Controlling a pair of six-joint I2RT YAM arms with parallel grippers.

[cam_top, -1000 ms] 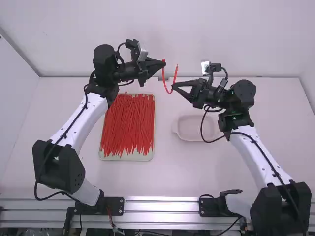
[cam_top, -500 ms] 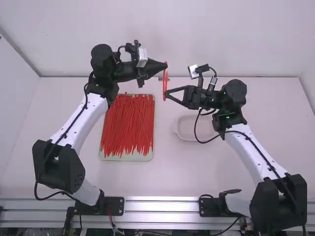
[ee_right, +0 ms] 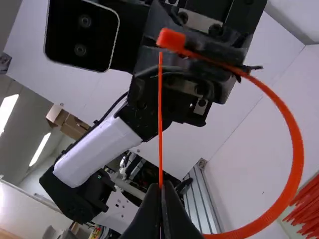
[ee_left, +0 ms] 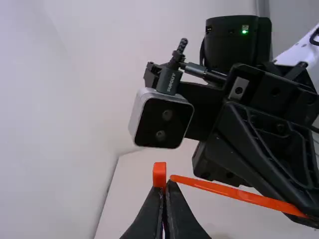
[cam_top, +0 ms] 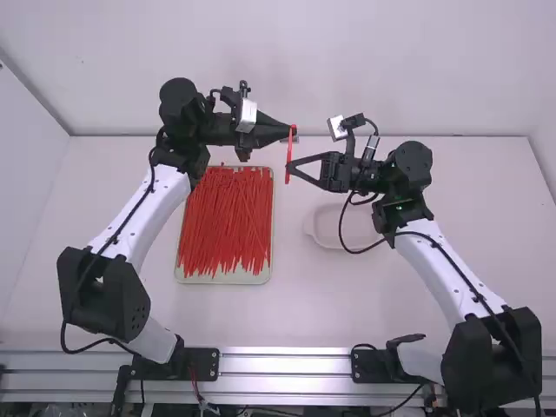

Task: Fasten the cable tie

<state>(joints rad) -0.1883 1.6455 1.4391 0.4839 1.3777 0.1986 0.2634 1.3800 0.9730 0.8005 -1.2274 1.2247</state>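
Observation:
A single red cable tie (cam_top: 289, 153) hangs in the air between both grippers, above the table's far middle. My left gripper (cam_top: 287, 132) is shut on the tie's square head (ee_left: 159, 173), pinching it at the fingertips. My right gripper (cam_top: 289, 176) sits just below it and is shut on the thin tail (ee_right: 160, 124). The strap (ee_right: 295, 144) bends in a wide loop from the head (ee_right: 171, 36) round to the tail. The tail's free end points up towards the head; whether it has entered the head I cannot tell.
A tray (cam_top: 269, 221) with dozens of loose red cable ties lies on the table under the left arm. A shallow white dish (cam_top: 323, 228) sits to its right, below the right gripper. The back wall stands close behind both grippers.
My right gripper has moved left and closer to the left gripper, bending the tie into a loop. The left gripper has tipped down slightly, keeping hold of the head.

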